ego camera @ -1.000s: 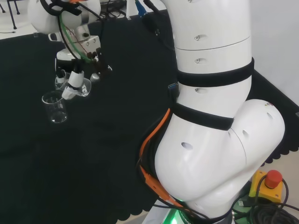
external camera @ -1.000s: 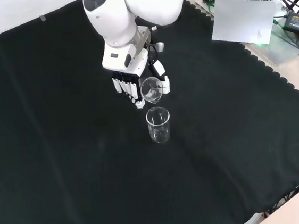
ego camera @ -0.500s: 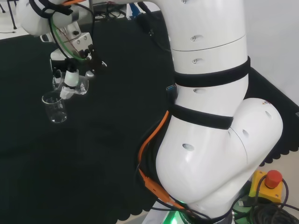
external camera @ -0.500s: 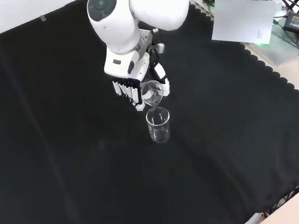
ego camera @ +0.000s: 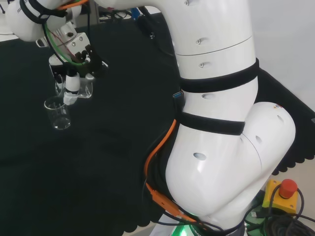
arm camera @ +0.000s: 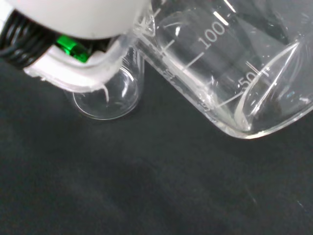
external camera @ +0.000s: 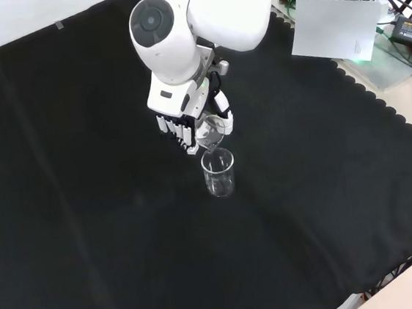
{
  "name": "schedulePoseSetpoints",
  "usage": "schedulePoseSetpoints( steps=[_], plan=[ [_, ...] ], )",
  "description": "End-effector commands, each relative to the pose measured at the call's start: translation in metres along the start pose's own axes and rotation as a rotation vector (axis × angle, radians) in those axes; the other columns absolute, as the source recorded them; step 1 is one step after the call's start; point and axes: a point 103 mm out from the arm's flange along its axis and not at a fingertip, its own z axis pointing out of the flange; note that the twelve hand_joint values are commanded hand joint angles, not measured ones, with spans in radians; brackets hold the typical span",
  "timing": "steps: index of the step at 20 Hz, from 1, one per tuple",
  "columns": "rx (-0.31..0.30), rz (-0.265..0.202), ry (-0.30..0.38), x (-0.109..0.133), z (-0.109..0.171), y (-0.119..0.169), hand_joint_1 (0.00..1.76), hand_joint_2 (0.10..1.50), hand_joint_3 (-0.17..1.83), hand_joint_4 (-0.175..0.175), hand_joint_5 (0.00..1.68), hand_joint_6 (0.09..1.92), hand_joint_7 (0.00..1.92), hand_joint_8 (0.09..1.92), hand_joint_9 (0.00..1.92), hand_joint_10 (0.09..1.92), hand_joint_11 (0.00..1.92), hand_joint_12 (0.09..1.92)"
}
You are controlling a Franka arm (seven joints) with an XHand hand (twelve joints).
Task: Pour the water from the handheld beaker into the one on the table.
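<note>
Clear glass is what both cups are made of. In the head view, the hand (ego camera: 73, 81) has its fingers curled round the handheld beaker (ego camera: 84, 88), holding it just above the beaker on the table (ego camera: 58, 113), up and to the right of it. To pour well, I think the hand should tip slowly and keep the lip right over the open top below, so no water lands on the black cloth (ego camera: 108, 137).

In the front view, the handheld beaker (external camera: 211, 129) leans over. Its mouth points down toward the beaker on the table (external camera: 219, 172), which stands straight up. The two rims look very close; I cannot tell if they touch.

In the wrist view, the handheld beaker (arm camera: 230, 73) lies tilted, with its long side running slantwise. The beaker on the table (arm camera: 110, 95) shows just past a blurry white bit of the hand (arm camera: 73, 24). I cannot tell how much water is in either one.
</note>
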Motion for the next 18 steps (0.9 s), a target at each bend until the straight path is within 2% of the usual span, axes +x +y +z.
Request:
schedulePoseSetpoints(
  steps=[1, 18],
  plan=[
    [0.024, 0.013, -0.042, 0.001, -0.003, -0.001, 1.17, 0.59, 0.68, 0.172, 1.41, 0.42, 1.79, 0.09, 1.66, 0.1, 1.21, 0.84],
    [0.102, 0.047, -0.148, 0.011, -0.014, 0.002, 1.17, 0.59, 0.69, 0.173, 1.4, 0.44, 1.79, 0.09, 1.66, 0.1, 1.2, 0.84]
  ],
)
